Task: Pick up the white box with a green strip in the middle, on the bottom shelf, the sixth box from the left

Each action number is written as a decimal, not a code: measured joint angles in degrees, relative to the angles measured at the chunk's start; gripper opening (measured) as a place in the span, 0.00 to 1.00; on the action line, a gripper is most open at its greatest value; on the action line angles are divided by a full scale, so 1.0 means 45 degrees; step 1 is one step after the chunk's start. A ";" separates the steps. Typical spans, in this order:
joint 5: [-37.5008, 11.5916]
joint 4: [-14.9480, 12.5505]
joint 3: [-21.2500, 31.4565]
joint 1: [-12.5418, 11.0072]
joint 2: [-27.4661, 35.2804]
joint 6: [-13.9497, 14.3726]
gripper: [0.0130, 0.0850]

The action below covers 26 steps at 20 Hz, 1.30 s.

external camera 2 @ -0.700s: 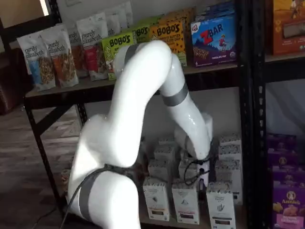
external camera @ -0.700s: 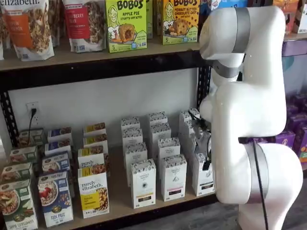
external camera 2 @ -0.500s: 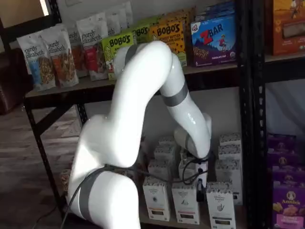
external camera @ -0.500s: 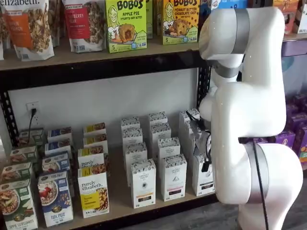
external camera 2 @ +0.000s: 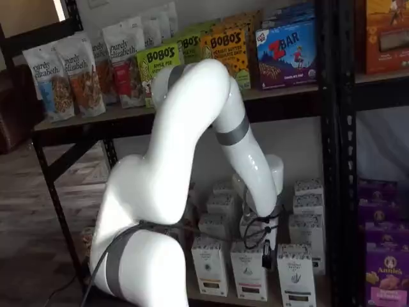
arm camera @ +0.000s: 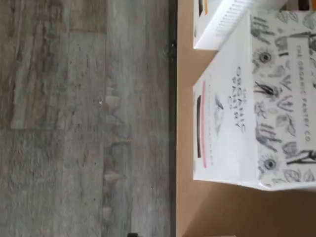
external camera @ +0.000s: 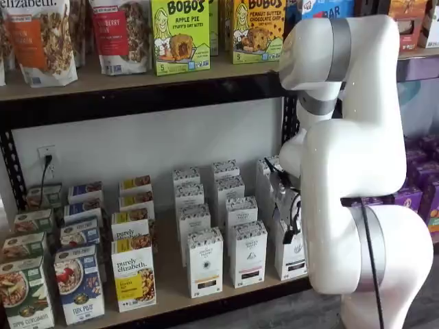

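Observation:
The white box (external camera: 293,259) stands at the right end of the front row on the bottom shelf (external camera: 171,286), partly hidden by my arm. It also shows in a shelf view (external camera 2: 296,275), with a dark leaf logo. My gripper (external camera: 289,232) hangs just above and in front of it; in a shelf view (external camera 2: 263,251) it sits between this box and the middle white box (external camera 2: 249,272). Its fingers are not plainly seen. The wrist view shows a white patterned box with a pink strip (arm camera: 232,123) on the tan board (arm camera: 197,212).
Several like white cartons (external camera: 226,199) stand in rows behind. Purely elizabeth boxes (external camera: 134,274) and cereal boxes (external camera: 79,281) stand to the left. A black rack post (external camera 2: 332,160) and purple boxes (external camera 2: 386,268) are to the right. Grey wood floor (arm camera: 84,118) lies before the shelf edge.
My wrist and gripper have sunk a little toward the front-row white boxes and shifted slightly left. No box has moved.

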 joint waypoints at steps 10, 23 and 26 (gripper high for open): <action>-0.0120 -0.0996 -0.1389 -0.0312 0.1110 0.0627 1.00; 0.0125 -0.2672 -0.2984 -0.0611 0.2454 0.1891 1.00; 0.0502 -0.3965 -0.3323 -0.0686 0.2667 0.3019 1.00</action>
